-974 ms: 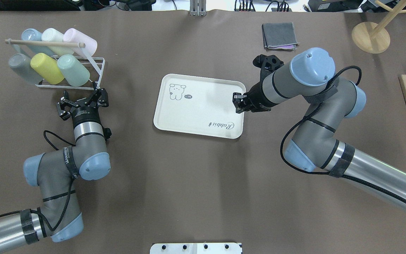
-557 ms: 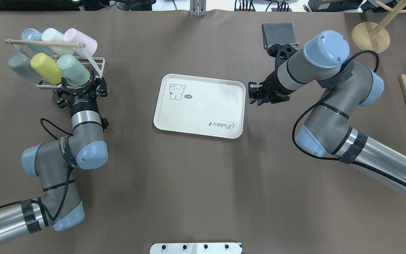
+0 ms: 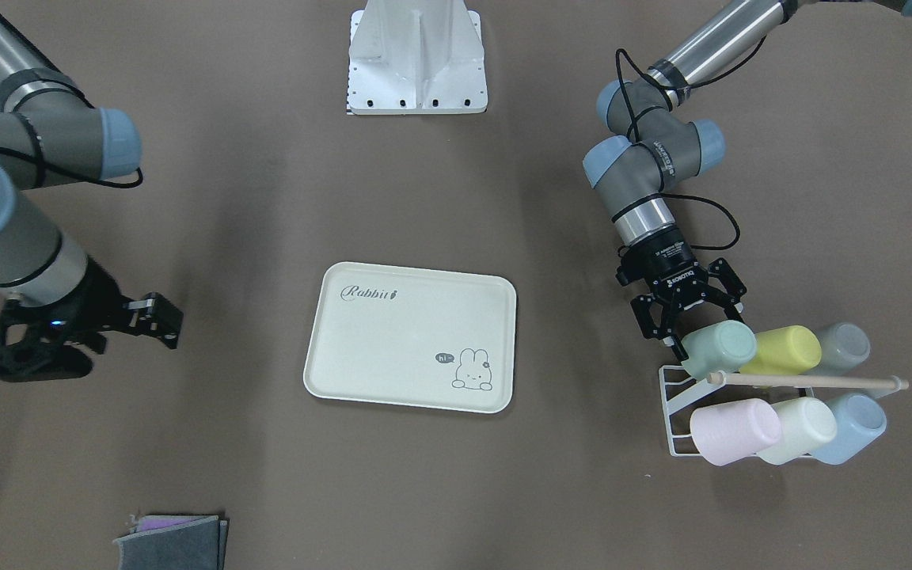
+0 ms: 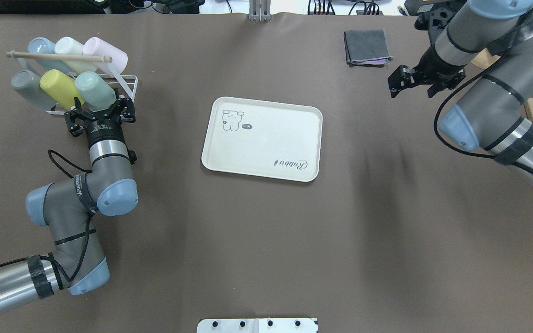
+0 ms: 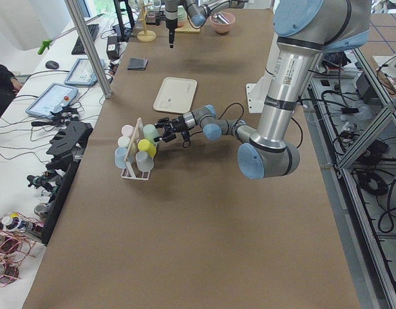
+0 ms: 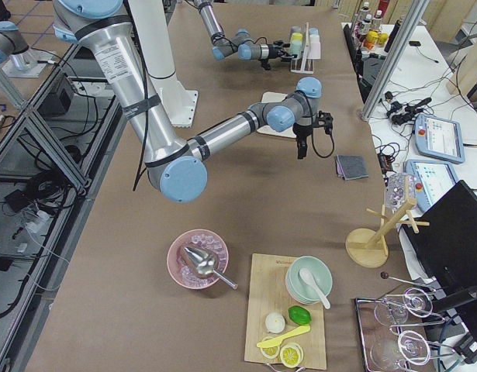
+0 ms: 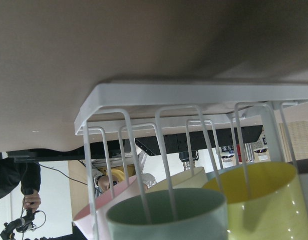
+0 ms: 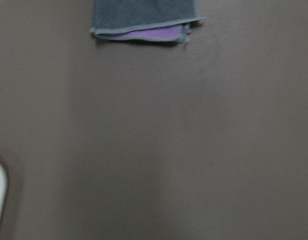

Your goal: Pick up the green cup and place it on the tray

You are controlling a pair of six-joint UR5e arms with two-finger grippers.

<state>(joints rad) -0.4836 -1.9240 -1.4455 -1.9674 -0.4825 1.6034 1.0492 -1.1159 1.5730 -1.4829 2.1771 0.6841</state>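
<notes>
**Green cup on its rack, open claw at its side**

A brown bench (image 4: 266, 240) carries everything. At its far left corner, seen from overhead, stands a white wire rack (image 4: 130, 85) with two rows of pastel cups hung upside down.

The green cup (image 4: 94, 90) is in the lower row, at the end nearest the tray, and the yellow-green cup (image 4: 60, 88) touches its other side. Its long axis runs up and down and is tilted. One end points up, and the other points down at the bench. The lower end is the mouth.

The left claw is spread wide and level with the cup's near side, one finger on either side. Whether the fingers touch the cup is unclear.

The tray (image 4: 271, 148) lies flat mid-bench, well apart from the rack. Its long side runs left to right, and the bunny drawing sits in its far left corner.

The right claw (image 4: 398, 83) hangs over bare bench near a folded grey cloth (image 4: 367, 46). It is spread open.
</notes>
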